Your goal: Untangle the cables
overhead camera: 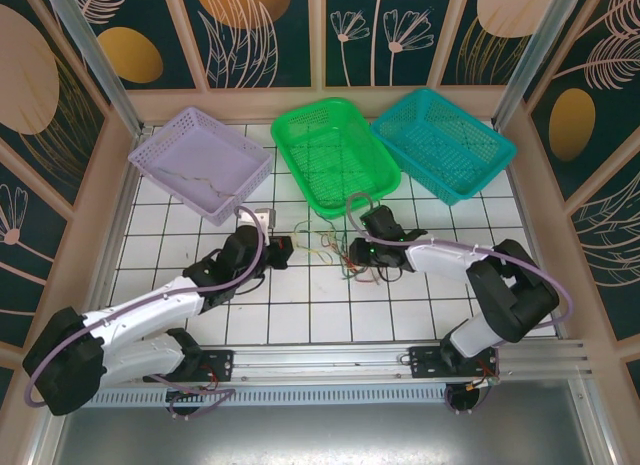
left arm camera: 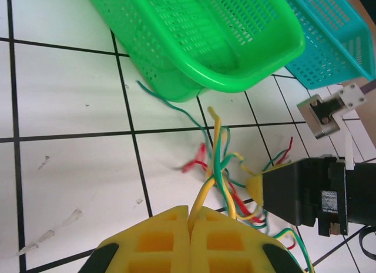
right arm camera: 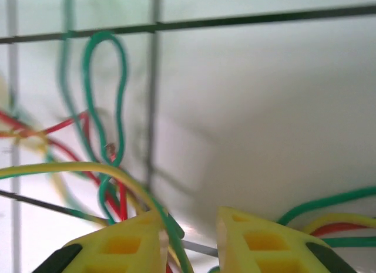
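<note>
The white gridded table (overhead camera: 300, 305) ran out ahead of both arms. Along its far side, well beyond the grippers, three plastic mesh baskets stood in a row. A lilac basket (overhead camera: 157, 132) lay ahead of the left gripper (overhead camera: 283, 251). A green basket (overhead camera: 312, 110) stood ahead of the gap between the two grippers, and a teal basket (overhead camera: 440, 145) ahead of the right gripper (overhead camera: 355, 253). From the left wrist the green basket (left arm camera: 223, 38) and the teal one (left arm camera: 329, 44) stood side by side, past the tangle.

The two arms reached inward, so their grippers faced each other across a short stretch of tiles.

The left gripper (left arm camera: 191, 217) was clenched, its yellow fingers pressed together, with a yellow strand coming up out of the seam between them. The right gripper (left arm camera: 255, 186) sat just across the tangle from it. Seen from its own wrist, the right gripper (right arm camera: 191, 217) had its fingers parted, with a clear gap between them. Green and yellow strands crossed over its left finger.

The cables (overhead camera: 325, 247) lay on the tiles between the two grippers, a loose knot of red, green and yellow wire (left arm camera: 220, 167). One green end trailed off toward the green basket. Ahead of the right gripper, a green loop (right arm camera: 106, 108) stood out over red strands.
</note>
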You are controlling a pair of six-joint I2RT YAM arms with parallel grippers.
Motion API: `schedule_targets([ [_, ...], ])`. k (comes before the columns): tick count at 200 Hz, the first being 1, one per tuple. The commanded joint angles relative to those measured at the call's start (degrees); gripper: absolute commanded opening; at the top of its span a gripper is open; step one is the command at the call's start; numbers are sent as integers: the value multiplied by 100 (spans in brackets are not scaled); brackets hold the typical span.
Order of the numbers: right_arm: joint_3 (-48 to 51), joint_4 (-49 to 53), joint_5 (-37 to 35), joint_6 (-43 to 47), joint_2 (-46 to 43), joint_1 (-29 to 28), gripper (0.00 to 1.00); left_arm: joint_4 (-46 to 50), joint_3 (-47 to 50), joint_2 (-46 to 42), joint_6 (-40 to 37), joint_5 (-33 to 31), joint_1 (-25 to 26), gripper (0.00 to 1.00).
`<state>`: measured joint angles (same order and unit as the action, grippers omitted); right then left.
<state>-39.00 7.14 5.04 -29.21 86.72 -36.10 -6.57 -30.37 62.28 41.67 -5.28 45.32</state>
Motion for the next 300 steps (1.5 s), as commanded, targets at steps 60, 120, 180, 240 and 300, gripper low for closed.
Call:
schedule_targets([
  [60, 192, 755, -565, -87, -153, 199, 45, 821, -950, -805, -65, -1057, -42, 0],
  [120, 70, 994, -827, -255, -544, 202, 53, 1212, -1789, -1126, -458, -1159, -49, 0],
  [180, -876, 2176, -1010, -1165, -2588, 195, 52, 594, -1370, -1229, -455, -914, -40, 0],
  [240, -2350, 1998, 98, -1594, -2877, 173, 51, 52, -1133, -943, -670, -482, -41, 0],
  [300, -2349, -630, 1368, -4507, -1673, -279, 52, -369, -1014, -668, -592, -299, 17, 0],
])
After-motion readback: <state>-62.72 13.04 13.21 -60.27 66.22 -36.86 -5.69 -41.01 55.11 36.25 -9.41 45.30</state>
